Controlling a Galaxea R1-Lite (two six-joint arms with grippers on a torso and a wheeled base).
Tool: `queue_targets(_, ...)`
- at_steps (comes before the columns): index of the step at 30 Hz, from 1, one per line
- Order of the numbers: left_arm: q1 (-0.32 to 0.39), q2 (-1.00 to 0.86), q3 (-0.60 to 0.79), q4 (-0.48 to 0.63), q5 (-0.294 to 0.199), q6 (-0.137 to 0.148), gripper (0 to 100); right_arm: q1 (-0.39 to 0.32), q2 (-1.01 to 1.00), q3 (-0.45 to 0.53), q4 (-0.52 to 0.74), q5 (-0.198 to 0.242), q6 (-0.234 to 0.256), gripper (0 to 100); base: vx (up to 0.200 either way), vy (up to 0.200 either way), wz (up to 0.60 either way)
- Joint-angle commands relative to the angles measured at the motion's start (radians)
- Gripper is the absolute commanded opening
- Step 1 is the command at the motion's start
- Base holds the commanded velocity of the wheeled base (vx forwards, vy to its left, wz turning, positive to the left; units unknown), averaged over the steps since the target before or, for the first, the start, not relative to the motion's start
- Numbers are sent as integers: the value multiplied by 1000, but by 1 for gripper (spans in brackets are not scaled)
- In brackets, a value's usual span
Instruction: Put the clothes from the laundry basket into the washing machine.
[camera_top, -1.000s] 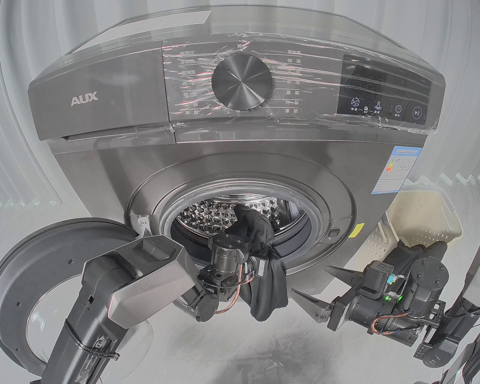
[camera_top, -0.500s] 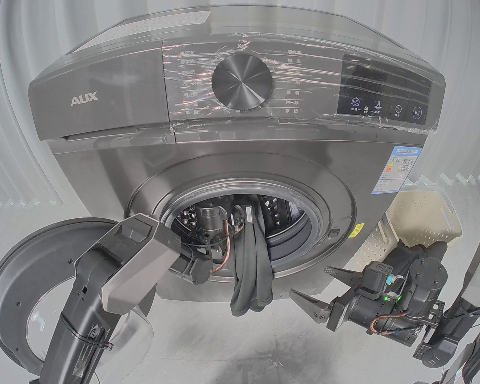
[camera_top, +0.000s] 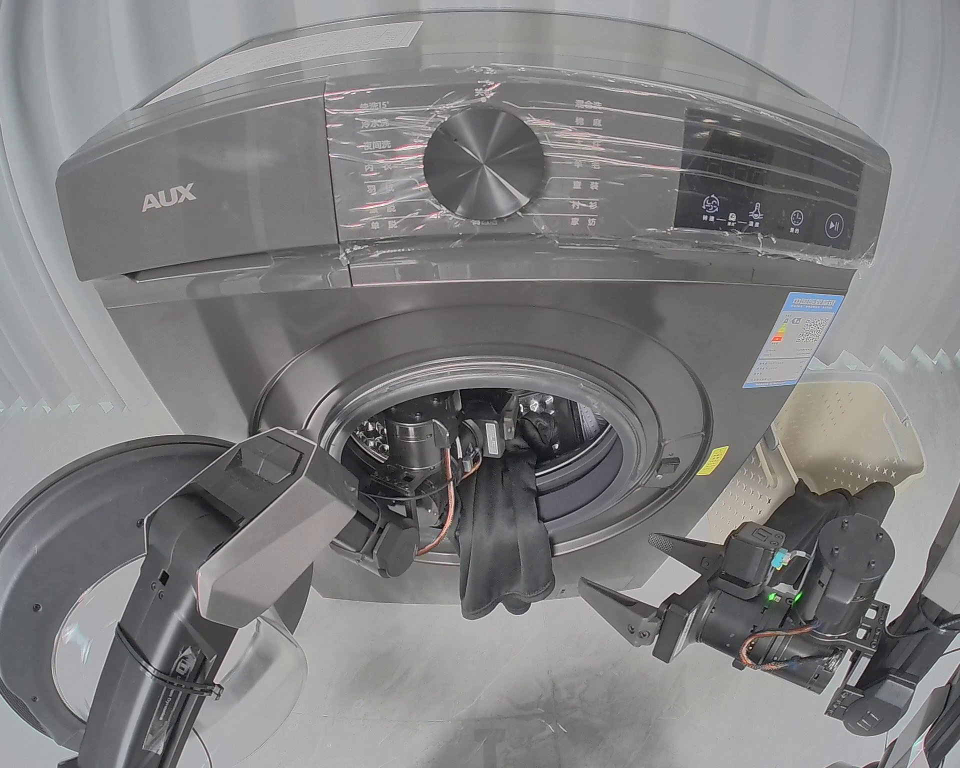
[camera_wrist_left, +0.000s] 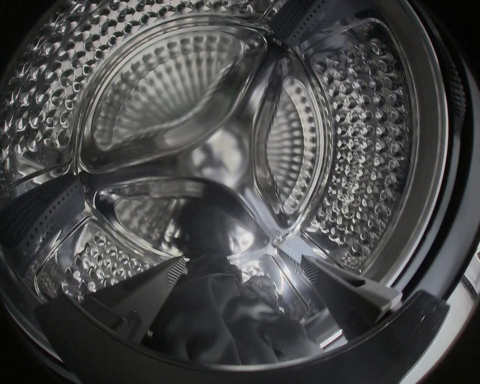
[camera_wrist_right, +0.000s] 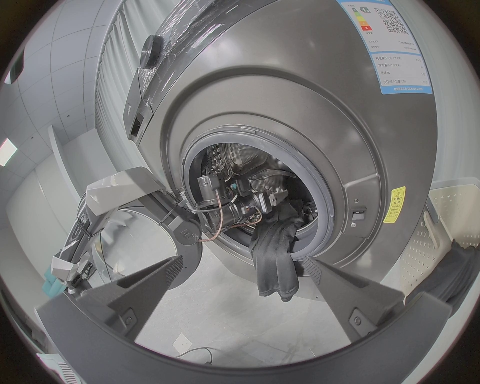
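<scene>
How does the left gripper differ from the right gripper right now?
The left gripper is inside the washing machine drum, by a dark garment; the right gripper hangs outside, in front of the machine near the laundry basket. The left has cloth lying between its fingers; the right has nothing. Both are open.

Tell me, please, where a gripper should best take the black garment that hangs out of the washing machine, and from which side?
Probably the black garment is best gripped at its hanging part just below the door rim, coming from the front. There it drapes free in a narrow bunch, and the open right gripper is beside it.
</scene>
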Motion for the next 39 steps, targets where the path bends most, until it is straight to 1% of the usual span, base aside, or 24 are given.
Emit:
queue_targets(1,-38,-112,197,6,-14,-2,100,0,1,0,0,0,0,100,0,0,0)
queue_targets(2,-40,-118,209,6,-14,-2,100,0,1,0,0,0,0,100,0,0,0)
queue_targets(3,-54,-139,270,7,-23,0,100,0,2,0,0,0,0,100,0,0,0)
queue_targets(4,-61,-147,303,6,-32,0,100,2,2,0,0,0,0,100,0,0,0)
queue_targets(5,-61,-147,303,6,-32,0,100,2,2,0,0,0,0,100,0,0,0)
queue_targets(6,-72,-155,349,4,-54,0,100,2,2,0,0,0,0,100,0,0,0)
queue_targets(10,-75,-145,402,1,-66,9,100,2,1,0,0,0,0,100,0,0,0)
queue_targets(16,-83,-84,399,-5,-69,12,100,2,2,0,0,0,0,100,0,0,0)
queue_targets(19,-86,-55,387,-5,-69,18,100,2,1,0,1,0,0,100,0,0,0)
queue_targets(29,-89,2,332,-5,-63,18,100,2,1,-1,0,0,0,100,0,0,0)
queue_targets(30,-87,0,326,-5,-60,17,0,2,1,-1,0,0,0,100,0,0,0)
queue_targets(37,-78,-14,295,-27,-54,15,0,2,1,-1,0,0,0,100,0,0,0)
queue_targets(39,-75,-17,261,-42,-44,14,0,2,1,-1,0,0,0,100,0,0,0)
